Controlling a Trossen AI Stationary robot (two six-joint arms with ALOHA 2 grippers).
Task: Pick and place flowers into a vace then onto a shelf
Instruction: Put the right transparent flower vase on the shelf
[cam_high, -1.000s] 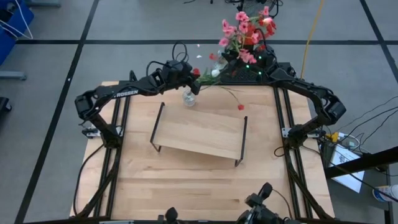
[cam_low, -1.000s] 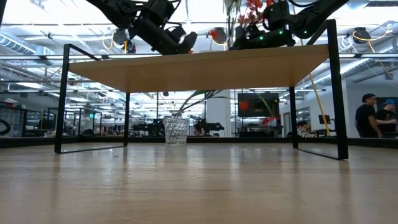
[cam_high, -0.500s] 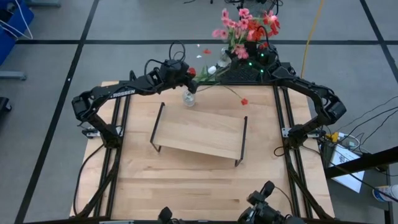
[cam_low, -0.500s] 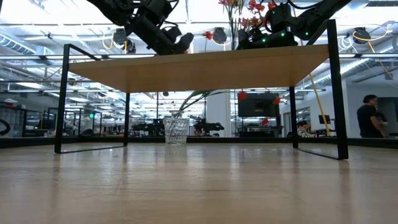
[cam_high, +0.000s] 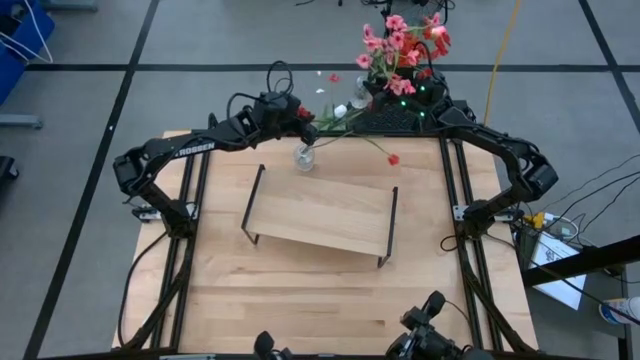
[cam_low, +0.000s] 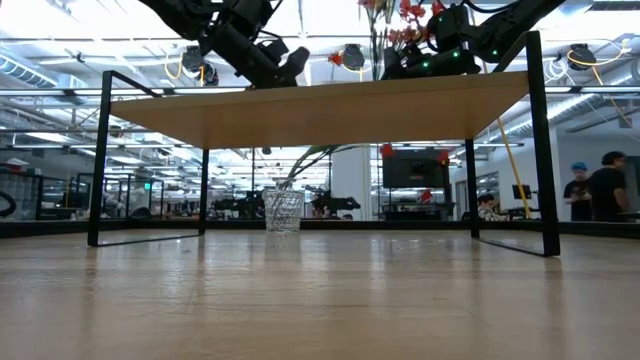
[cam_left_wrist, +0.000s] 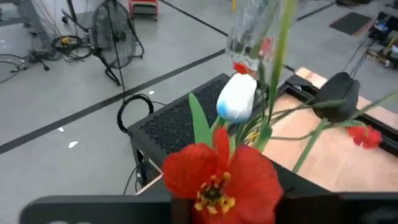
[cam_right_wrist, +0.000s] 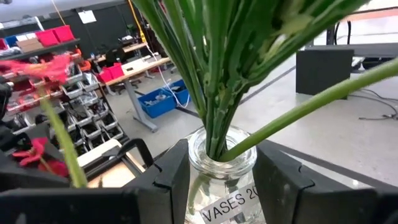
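A clear glass vase (cam_high: 304, 157) stands on the table behind the shelf (cam_high: 320, 215) and also shows in the low view (cam_low: 283, 210). Flower stems lean out of it toward the far right, with a red blossom (cam_high: 393, 159), a white bud (cam_left_wrist: 237, 99) and a dark bud (cam_left_wrist: 336, 99). My left gripper (cam_high: 300, 113) is high above that vase, and a red blossom (cam_left_wrist: 217, 180) sits right at it and hides its tips. My right gripper (cam_high: 385, 92) is shut on a second vase (cam_right_wrist: 221, 186) full of pink flowers (cam_high: 400, 40). My right gripper pinches the neck (cam_right_wrist: 199, 162) of the clear vase labelled VASES between its two fingers (cam_right_wrist: 168, 180), one on each side. The fingers reach in about level. The vase is upright and lifted high at the table's far edge, and its stems rise straight out of the mouth.
The light-wood shelf on black end frames (cam_low: 540, 150) stands mid-table, turned a little askew. A black mesh box (cam_high: 400, 120) sits at the far edge under the right gripper. The near half of the tabletop (cam_high: 320, 310) is bare wood. People stand far back in the room (cam_low: 600, 190).
The red blossom on the long leaning stem has moved toward the far edge and risen a little. The pink bunch in the held vase has swayed. Both arms have stayed nearly in place.
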